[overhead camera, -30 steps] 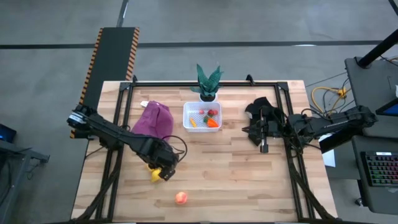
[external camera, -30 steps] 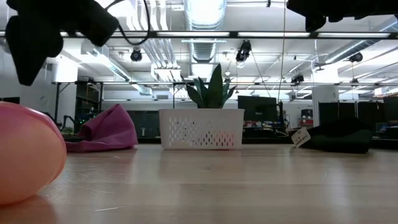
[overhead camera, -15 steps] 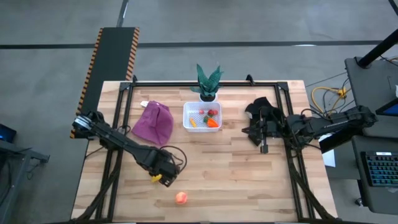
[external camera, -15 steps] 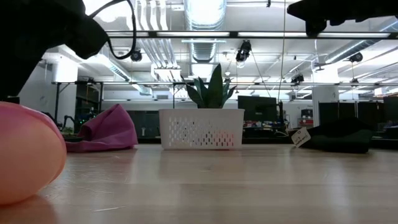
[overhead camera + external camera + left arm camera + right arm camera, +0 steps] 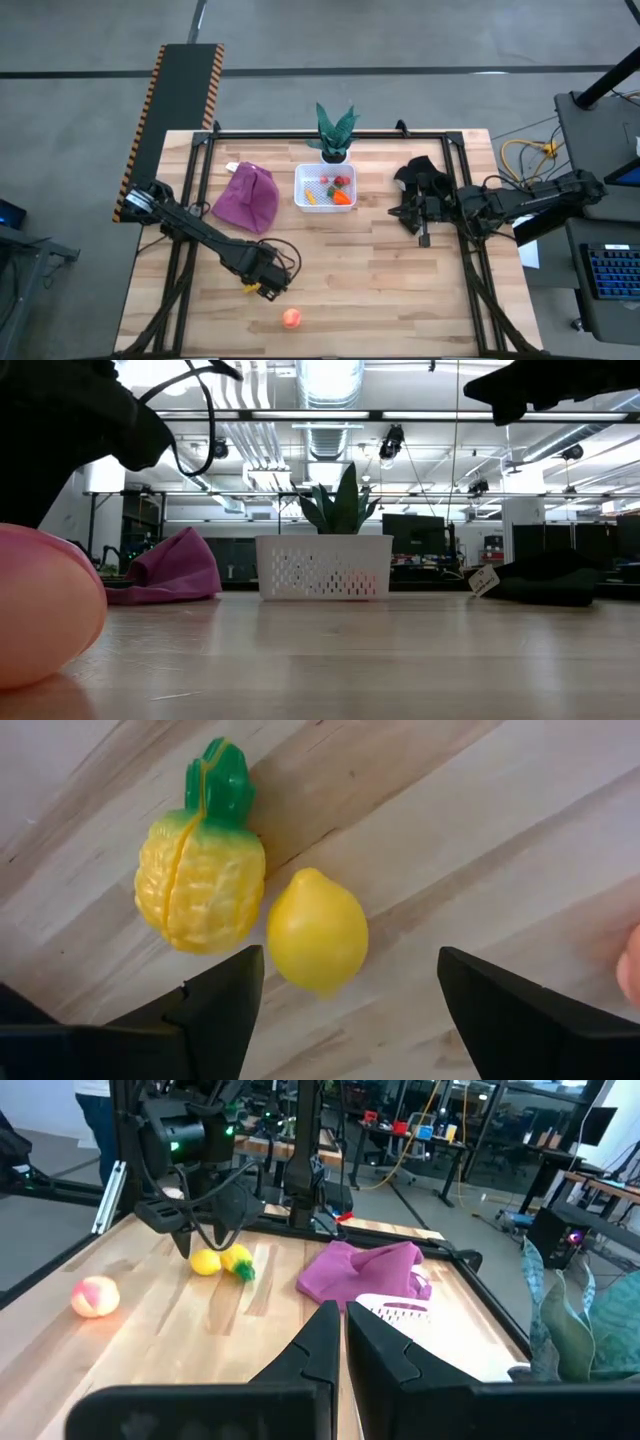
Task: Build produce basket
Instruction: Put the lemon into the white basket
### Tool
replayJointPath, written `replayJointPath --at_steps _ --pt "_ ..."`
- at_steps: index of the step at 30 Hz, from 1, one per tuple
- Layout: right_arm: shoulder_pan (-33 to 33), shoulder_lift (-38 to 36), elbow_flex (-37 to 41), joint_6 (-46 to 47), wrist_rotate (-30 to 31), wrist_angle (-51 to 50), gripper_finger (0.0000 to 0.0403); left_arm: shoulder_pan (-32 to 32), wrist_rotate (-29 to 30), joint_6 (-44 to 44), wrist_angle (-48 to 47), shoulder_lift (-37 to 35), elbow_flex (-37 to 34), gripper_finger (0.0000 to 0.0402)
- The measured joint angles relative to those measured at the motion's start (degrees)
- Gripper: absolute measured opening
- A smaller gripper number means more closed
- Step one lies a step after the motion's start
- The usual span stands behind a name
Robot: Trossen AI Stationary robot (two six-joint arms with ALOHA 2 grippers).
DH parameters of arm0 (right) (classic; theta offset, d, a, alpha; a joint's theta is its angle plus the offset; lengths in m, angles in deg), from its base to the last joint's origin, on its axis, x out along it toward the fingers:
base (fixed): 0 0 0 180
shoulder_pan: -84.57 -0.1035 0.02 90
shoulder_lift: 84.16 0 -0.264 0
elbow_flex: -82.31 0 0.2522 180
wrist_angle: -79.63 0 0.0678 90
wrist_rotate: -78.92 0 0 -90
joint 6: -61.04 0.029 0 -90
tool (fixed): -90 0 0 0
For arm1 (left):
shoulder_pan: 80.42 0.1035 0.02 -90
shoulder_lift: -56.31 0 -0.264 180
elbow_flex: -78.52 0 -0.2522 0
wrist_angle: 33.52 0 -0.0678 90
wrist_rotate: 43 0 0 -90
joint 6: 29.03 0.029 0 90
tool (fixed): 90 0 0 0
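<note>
Hovering now: my left gripper (image 5: 266, 289) hangs over the front-left part of the table (image 5: 380, 290), right above the lemon (image 5: 317, 932).
Left jaws: apart, one dark finger on each side of the lemon in the left wrist view, neither touching it.
Lemon: plain yellow, lying on the wood, touching or all but touching a toy pineapple (image 5: 201, 880); I cannot tell which.
Toy pineapple: yellow body with a green crown, lying on its side on the table.
Peach-pink fruit: (image 5: 291, 318) sits alone near the table's front edge, a little to the right of my left gripper; it fills the near left of the low view (image 5: 45, 605).
Basket: white mesh basket (image 5: 327, 187) stands toward the back edge at the table's middle, just in front of the potted plant (image 5: 335, 131).
Basket contents: an orange carrot (image 5: 343, 198), a small yellow piece (image 5: 310, 197) and red berries (image 5: 341, 181) lie inside.
Purple cloth: (image 5: 248, 197) bunched just left of the basket, apart from it.
Right gripper: (image 5: 424, 238) waits at the table's right side, beside the black cloth (image 5: 418, 179).
Right jaws: together, fingers pressed side by side in the right wrist view (image 5: 340, 1342), with nothing between them.
</note>
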Motion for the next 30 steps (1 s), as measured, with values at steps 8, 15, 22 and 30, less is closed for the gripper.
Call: replayJointPath --at_steps 8,15,22,30 --pt "0.0 0.0 0.0 0.1 0.0 0.0 0.0013 -1.4 0.1 -2.8 0.0 0.0 -0.5 0.0283" --pt "0.0 0.0 0.0 0.0 0.0 0.0 0.0013 -2.5 1.0 -4.5 0.0 0.0 -0.8 0.0283" --pt "0.0 0.0 0.0 0.1 0.0 0.0 0.0013 -2.7 3.2 -5.7 0.0 0.8 -1.2 0.0283" --pt "0.0 0.0 0.0 0.1 0.0 -0.3 0.0013 -3.3 2.7 -4.7 0.6 5.0 -1.2 0.0283"
